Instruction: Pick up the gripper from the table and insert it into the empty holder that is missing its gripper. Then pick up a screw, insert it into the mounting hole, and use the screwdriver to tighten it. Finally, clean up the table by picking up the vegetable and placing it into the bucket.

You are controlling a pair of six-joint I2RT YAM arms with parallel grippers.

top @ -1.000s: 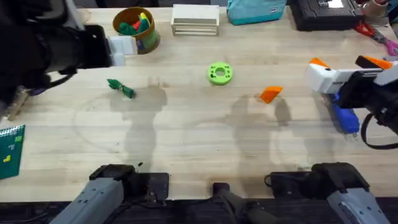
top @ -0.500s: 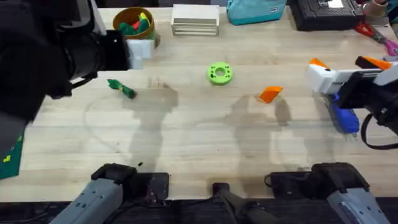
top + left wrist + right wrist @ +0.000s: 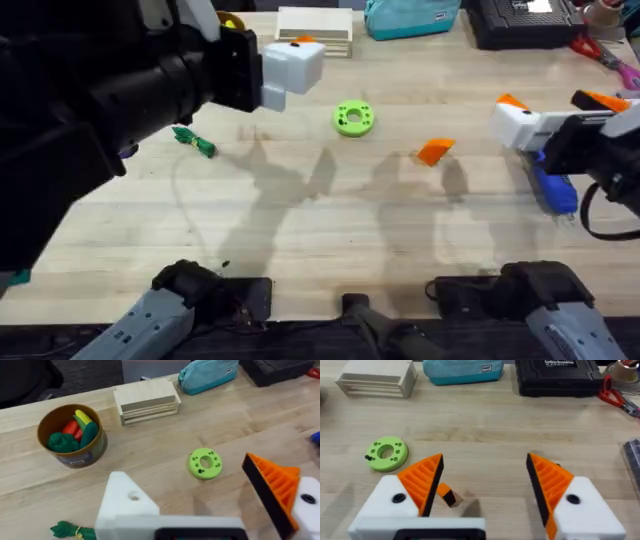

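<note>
Loose orange gripper on surface, free; vegetable likewise; left claw and right claw both spread wide, empty

overhead downward, wrists low; shared green disc

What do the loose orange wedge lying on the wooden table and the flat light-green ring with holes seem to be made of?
The loose orange wedge looks like hard matte plastic, judging by its even colour and crisp edges. The flat light-green ring also looks like matte plastic, possibly 3D-printed: uniform colour, neat round holes, no shine. The table appears to be pale butcher-block wood, with visible plank seams and grain.
</note>
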